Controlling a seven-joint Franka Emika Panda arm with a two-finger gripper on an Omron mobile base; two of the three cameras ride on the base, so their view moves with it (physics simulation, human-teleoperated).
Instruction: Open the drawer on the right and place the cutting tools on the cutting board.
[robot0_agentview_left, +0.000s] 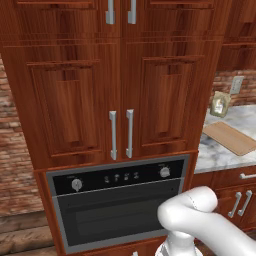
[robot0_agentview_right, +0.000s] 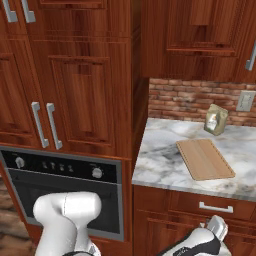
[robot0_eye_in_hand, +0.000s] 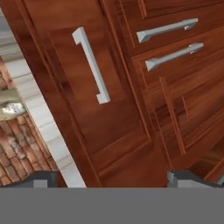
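Observation:
The drawer (robot0_agentview_right: 200, 204) is shut under the marble counter, its short silver bar handle (robot0_agentview_right: 216, 207) facing out. It also sits at the right edge of the left base view, drawer (robot0_agentview_left: 232, 178). In the rolled hand view the drawer front (robot0_eye_in_hand: 100, 113) and its handle (robot0_eye_in_hand: 92, 65) lie straight ahead, a short way off. My gripper (robot0_eye_in_hand: 113, 180) is open and touches nothing, with its dark fingertips (robot0_eye_in_hand: 40, 178) spread wide at the bottom. In the right base view the gripper (robot0_agentview_right: 216, 228) hangs just below the drawer handle. The tan cutting board (robot0_agentview_right: 205, 159) lies bare on the counter. The cutting tools are hidden.
A built-in oven (robot0_agentview_left: 117, 205) and tall cabinet doors (robot0_agentview_left: 120, 100) stand to the left. A small packet (robot0_agentview_right: 216, 120) leans against the brick wall behind the board. Lower cabinet doors with silver handles (robot0_eye_in_hand: 168, 29) sit beneath the drawer. The marble counter (robot0_agentview_right: 160, 165) overhangs it.

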